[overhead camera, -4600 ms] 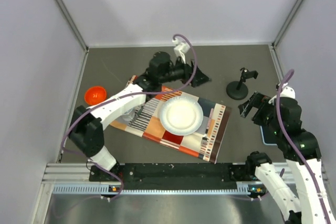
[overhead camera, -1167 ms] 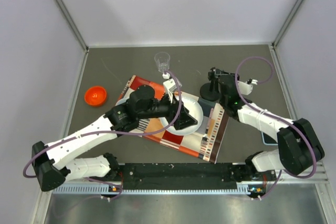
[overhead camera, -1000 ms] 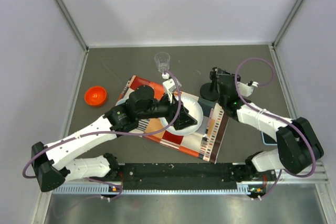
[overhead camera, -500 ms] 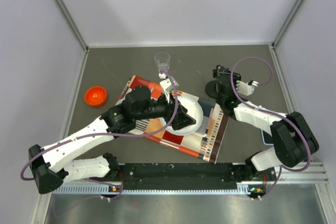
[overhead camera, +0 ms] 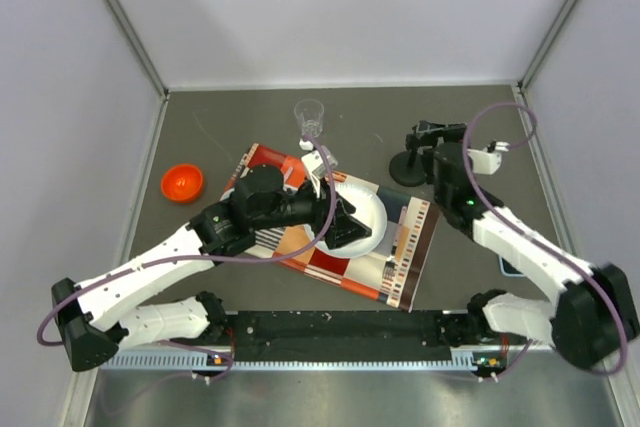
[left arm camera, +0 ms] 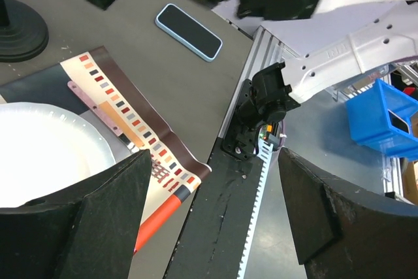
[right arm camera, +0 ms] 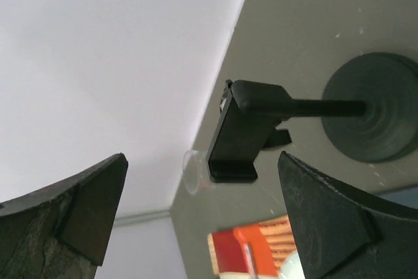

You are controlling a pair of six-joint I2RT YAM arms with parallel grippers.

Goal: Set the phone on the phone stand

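Observation:
The phone (left arm camera: 189,22), black screen with a light blue rim, lies flat on the grey table near the right arm's base. In the top view it is almost wholly hidden under the right forearm. The black phone stand (overhead camera: 408,167) stands upright at the back right. Its clamp head (right arm camera: 245,132) and round base (right arm camera: 372,106) show in the right wrist view, and its base also shows in the left wrist view (left arm camera: 19,27). My right gripper (overhead camera: 438,147) (right arm camera: 209,227) is open and empty, just right of the stand's head. My left gripper (overhead camera: 352,222) (left arm camera: 215,227) is open and empty over the plate.
A white paper plate (overhead camera: 372,209) lies on a patterned placemat (overhead camera: 410,247) in the middle. A clear plastic cup (overhead camera: 310,117) stands behind the mat, and an orange bowl (overhead camera: 182,183) sits at the left. Grey walls close in the table on three sides.
The stand has shifted left from its earliest spot. Over the last second my right gripper drew back to the right of it. My left arm came from behind the plate to over it.

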